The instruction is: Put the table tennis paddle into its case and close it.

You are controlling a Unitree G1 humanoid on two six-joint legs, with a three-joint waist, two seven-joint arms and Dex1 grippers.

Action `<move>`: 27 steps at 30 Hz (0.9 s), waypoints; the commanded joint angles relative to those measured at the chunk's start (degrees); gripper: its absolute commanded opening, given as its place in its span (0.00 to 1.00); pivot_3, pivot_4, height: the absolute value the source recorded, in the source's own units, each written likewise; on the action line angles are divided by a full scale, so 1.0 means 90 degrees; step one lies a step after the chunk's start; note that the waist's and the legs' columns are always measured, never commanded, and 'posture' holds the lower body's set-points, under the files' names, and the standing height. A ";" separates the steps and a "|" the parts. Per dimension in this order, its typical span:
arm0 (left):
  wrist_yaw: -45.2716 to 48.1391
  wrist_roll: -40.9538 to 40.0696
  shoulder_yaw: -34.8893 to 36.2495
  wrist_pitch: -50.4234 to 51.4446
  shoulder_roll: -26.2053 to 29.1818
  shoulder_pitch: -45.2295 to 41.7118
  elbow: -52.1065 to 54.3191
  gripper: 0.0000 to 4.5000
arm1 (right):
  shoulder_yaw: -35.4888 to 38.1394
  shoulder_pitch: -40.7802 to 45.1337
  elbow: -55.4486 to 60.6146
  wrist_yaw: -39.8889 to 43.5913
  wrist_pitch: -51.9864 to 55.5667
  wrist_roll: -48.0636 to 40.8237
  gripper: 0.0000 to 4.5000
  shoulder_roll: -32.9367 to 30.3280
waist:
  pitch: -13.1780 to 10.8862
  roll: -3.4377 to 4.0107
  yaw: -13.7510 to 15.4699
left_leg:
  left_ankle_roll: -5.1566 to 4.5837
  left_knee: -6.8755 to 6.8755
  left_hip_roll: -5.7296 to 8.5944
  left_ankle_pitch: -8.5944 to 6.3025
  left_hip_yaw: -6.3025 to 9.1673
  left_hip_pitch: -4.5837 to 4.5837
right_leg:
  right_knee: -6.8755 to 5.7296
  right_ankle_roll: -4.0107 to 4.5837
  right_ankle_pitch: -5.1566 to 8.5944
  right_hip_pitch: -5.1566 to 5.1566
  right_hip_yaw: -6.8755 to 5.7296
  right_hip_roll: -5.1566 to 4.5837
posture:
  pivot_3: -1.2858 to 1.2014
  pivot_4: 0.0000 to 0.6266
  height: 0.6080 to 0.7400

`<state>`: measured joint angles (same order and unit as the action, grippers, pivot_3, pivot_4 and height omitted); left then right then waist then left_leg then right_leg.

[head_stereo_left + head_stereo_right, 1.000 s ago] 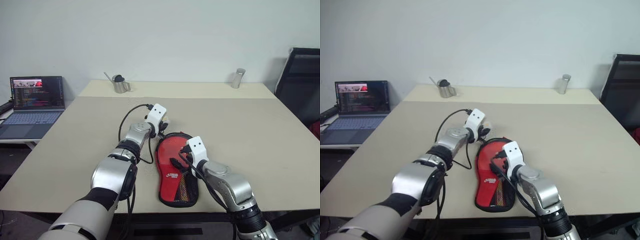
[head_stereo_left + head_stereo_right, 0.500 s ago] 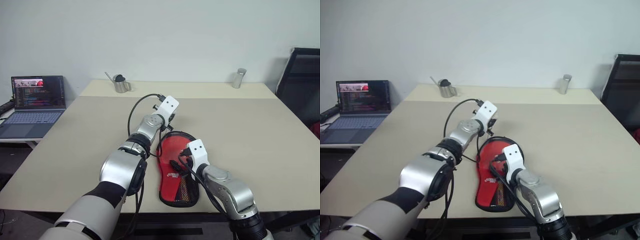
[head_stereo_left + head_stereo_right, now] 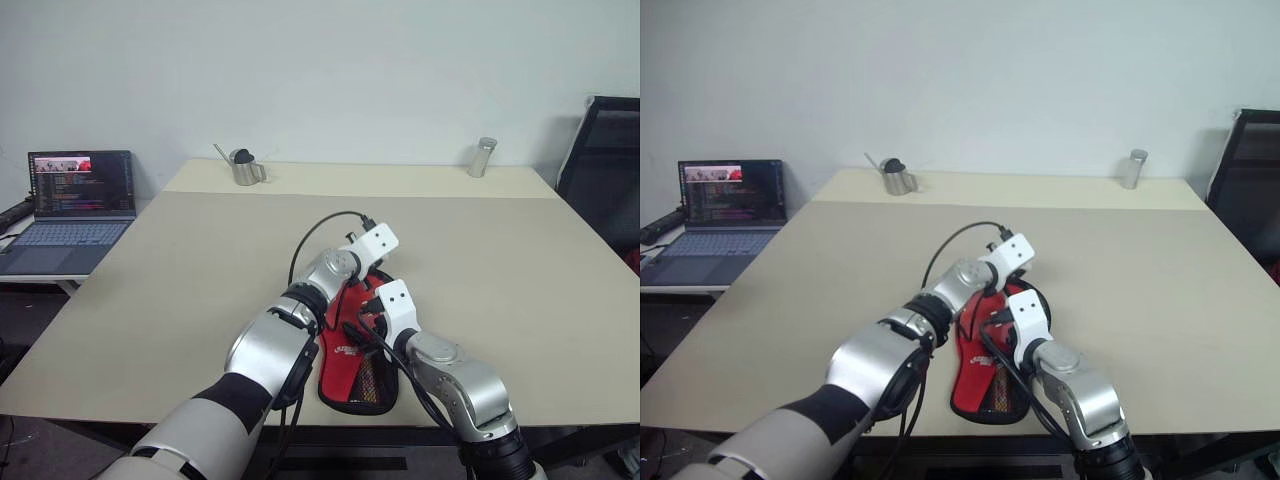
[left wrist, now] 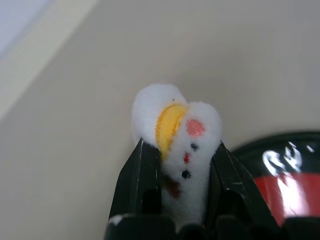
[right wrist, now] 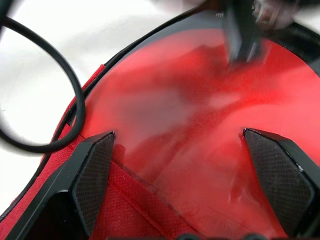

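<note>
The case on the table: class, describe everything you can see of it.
The case is a paddle-shaped soft pouch, red with a black rim, a white logo and a black mesh pocket toward its narrow end. It lies flat on the beige table, near the front edge, narrow end toward the robot. The open right pincer hovers over its shiny round end; the left pincer, shut on a small white plush charm, sits by the rim.
</note>
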<state>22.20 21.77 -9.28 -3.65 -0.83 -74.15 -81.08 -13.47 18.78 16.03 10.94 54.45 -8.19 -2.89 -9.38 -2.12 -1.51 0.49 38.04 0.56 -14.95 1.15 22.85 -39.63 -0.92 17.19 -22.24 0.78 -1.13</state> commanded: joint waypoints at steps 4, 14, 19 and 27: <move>0.0056 0.0011 -0.0026 -0.0108 -0.0009 0.0047 0.0263 0.45 | -0.0096 -0.0295 -0.0509 0.0038 0.0471 -0.0061 1.00 0.0026 | 0.0003 0.0001 -0.0002 | 0.0000 0.0000 0.0000 0.0000 0.0000 -0.0001 | 0.0003 0.0000 0.0000 0.0003 0.0000 0.0000 | 0.52 0.24 1.00; 0.0176 -0.0156 0.0124 -0.0235 0.0046 0.0078 0.0300 0.85 | -0.0075 -0.0192 -0.0630 0.0078 0.0438 -0.0041 1.00 0.0045 | 0.0008 0.0002 -0.0015 | 0.0000 0.0000 -0.0001 0.0000 0.0000 -0.0003 | 0.0000 0.0000 0.0000 0.0003 0.0000 0.0000 | 0.52 0.24 1.00; 0.0474 -0.0558 0.0509 -0.0245 0.0187 -0.0055 0.0366 0.85 | -0.0042 -0.0119 -0.0695 0.0108 0.0422 -0.0047 1.00 0.0035 | 0.0008 0.0002 -0.0027 | 0.0000 0.0001 -0.0001 0.0000 -0.0001 -0.0005 | -0.0005 0.0000 0.0000 0.0003 0.0001 0.0000 | 0.52 0.24 1.00; 0.1077 -0.0930 0.0804 -0.0239 0.0732 0.0158 0.0496 0.85 | 0.0044 0.0000 -0.0822 0.0179 0.0388 -0.0023 1.00 0.0002 | 0.0010 0.0005 -0.0041 | 0.0002 0.0002 -0.0003 0.0002 -0.0001 -0.0013 | -0.0017 0.0000 0.0000 0.0003 0.0002 0.0004 | 0.52 0.24 1.00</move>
<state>30.96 14.50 -2.57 -4.41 5.08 -72.75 -78.89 -12.99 20.77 13.47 12.44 54.45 -8.05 -2.47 -9.28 -2.08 -1.88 0.51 38.07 0.53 -14.93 1.14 22.72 -39.80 -0.93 17.19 -22.20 0.80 -1.09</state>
